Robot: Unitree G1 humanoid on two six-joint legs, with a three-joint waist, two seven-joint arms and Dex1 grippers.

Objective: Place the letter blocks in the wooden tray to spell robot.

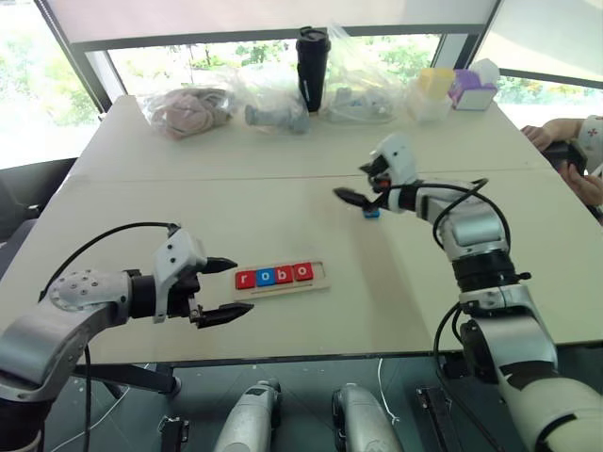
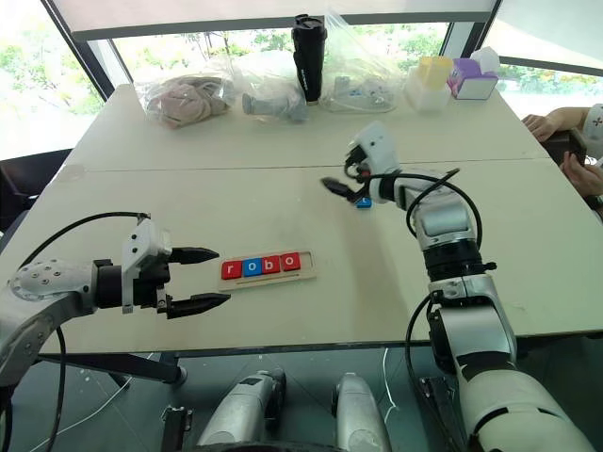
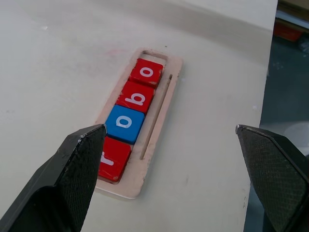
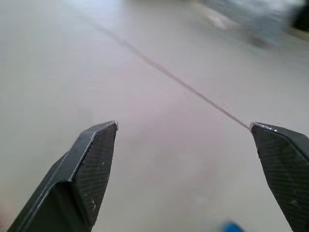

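Wooden tray: lower centre of the left eye view, lying flat on the white table. It holds four letter blocks in a row, reading r, o, b, o; red, blue, red, red. The slot past the last o is bare wood.

Fifth letter block, blue: centre right of the left eye view, on the table, well apart from the tray. Its letter cannot be read.

My left gripper: lower left, just beside the r end of the tray, fingers spread wide, holding nothing.

My right gripper: centre right, above the blue block, fingers wide apart and empty. I cannot tell whether it touches the block.

Far edge of the table, top of frame: black tumbler, clear plastic bags with soft items, yellow box, purple box.

Right edge: a person's hand.
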